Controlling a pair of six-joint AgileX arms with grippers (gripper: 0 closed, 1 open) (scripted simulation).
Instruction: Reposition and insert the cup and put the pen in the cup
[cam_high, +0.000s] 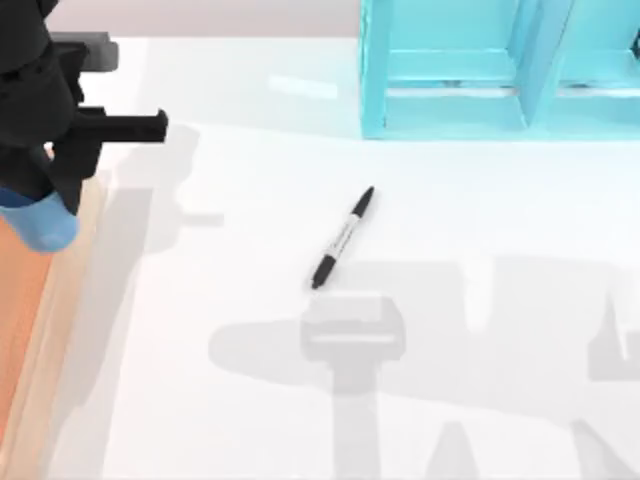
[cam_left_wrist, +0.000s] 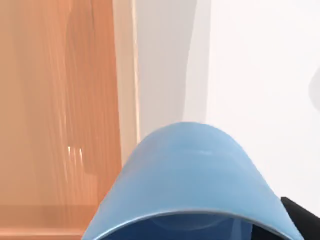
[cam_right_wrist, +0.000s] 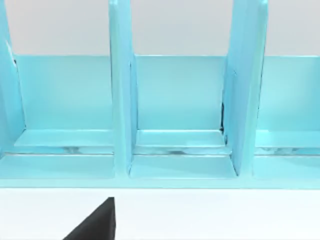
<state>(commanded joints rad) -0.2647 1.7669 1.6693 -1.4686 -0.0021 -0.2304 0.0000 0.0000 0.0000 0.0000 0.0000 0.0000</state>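
Observation:
The blue cup hangs at the table's far left, over the border between the white top and a wooden strip, with my left gripper shut on it. In the left wrist view the cup looms close, rim toward the camera, and a black finger sits at its side. The pen, black with a whitish barrel, lies flat and slanted near the middle of the table, far from both arms. A black part of my right gripper pokes into the right wrist view, which faces the rack.
A light blue rack with upright dividers stands at the back right; its compartments face the right wrist camera. An orange wooden strip runs along the table's left edge. Arm shadows fall across the front middle of the table.

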